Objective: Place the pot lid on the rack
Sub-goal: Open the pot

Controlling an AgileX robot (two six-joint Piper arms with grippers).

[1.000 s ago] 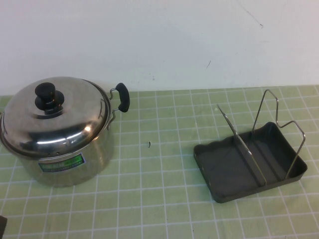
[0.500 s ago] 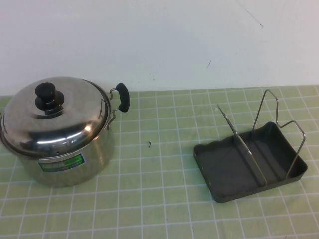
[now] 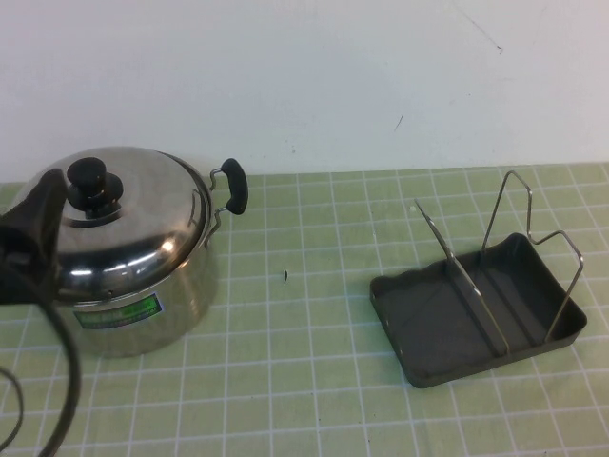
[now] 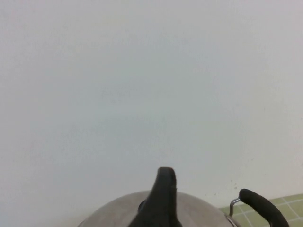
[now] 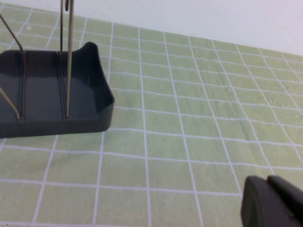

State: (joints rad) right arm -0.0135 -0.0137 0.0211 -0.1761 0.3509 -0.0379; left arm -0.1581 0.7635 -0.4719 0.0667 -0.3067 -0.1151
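Note:
The pot lid (image 3: pixel 133 224), shiny domed steel with a black knob (image 3: pixel 92 181), sits on the steel pot (image 3: pixel 181 300) at the left. My left gripper (image 3: pixel 46 195) is in the high view at the left edge, beside the knob and above the lid's left part. The left wrist view shows the lid's top (image 4: pixel 203 216) close below. The rack (image 3: pixel 447 328), a dark grey tray with wire loops (image 3: pixel 504 214), stands at the right and holds nothing. My right gripper (image 5: pixel 272 203) is shut and empty, low over the mat beside the rack (image 5: pixel 52 94). It is outside the high view.
The pot's black side handle (image 3: pixel 234 184) points toward the rack and also shows in the left wrist view (image 4: pixel 260 208). A white wall (image 3: pixel 304 76) runs close behind. Green tiled mat (image 3: pixel 304 314) lies between pot and rack. A black cable (image 3: pixel 57 381) hangs at the front left.
My left arm has come into the high view from the front left and now reaches the lid's knob. The lid, pot and rack have not moved.

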